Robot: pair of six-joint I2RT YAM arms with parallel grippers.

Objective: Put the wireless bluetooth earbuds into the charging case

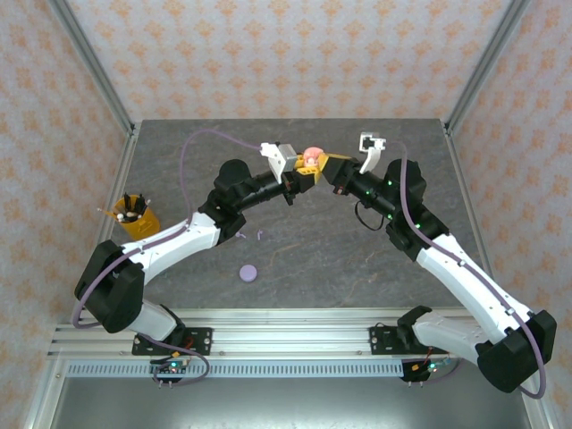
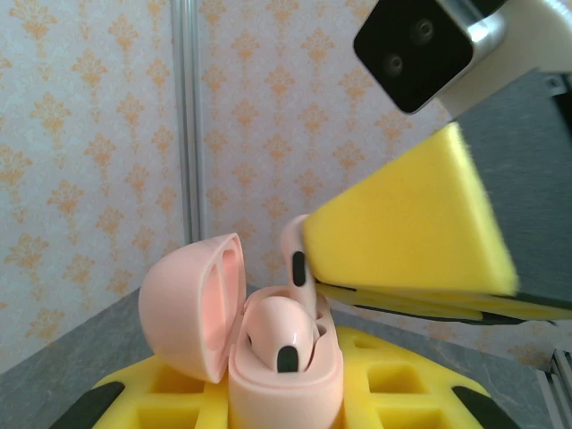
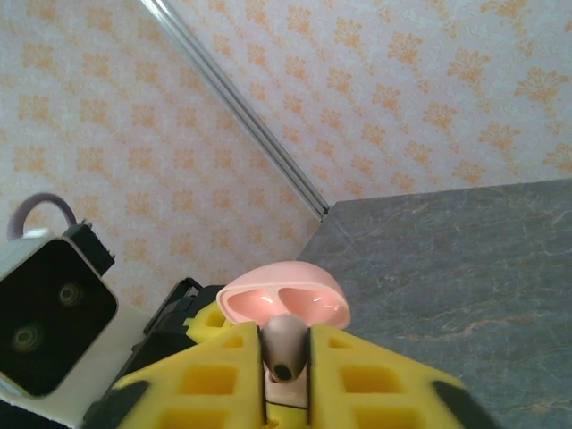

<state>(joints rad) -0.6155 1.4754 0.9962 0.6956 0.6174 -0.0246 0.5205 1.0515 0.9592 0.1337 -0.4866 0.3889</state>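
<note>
Grey tabletop (image 1: 357,259), patterned wallpaper behind. Your landmark is the pink charging case (image 2: 286,389), held up off the tabletop mid-scene. Far left of it stands an orange cup (image 1: 136,222). Nearer, toward the arm bases and left of the case, a lilac round case (image 1: 248,273) lies flat. A tiny lilac piece (image 1: 260,235) sits between the two cases, too small for you to call, maybe an earbud.

The left fingers (image 2: 170,393) are clamped tight on the pink charging case from below, lid open. The first pink earbud (image 2: 273,326) already sits in its socket. Just right of the case, the right fingers (image 3: 206,384) pinch the second pink earbud (image 3: 284,350) with barely a gap. It is at the free socket but doesn't look seated.

Call it: pink pair half done, lilac pair untouched.
</note>
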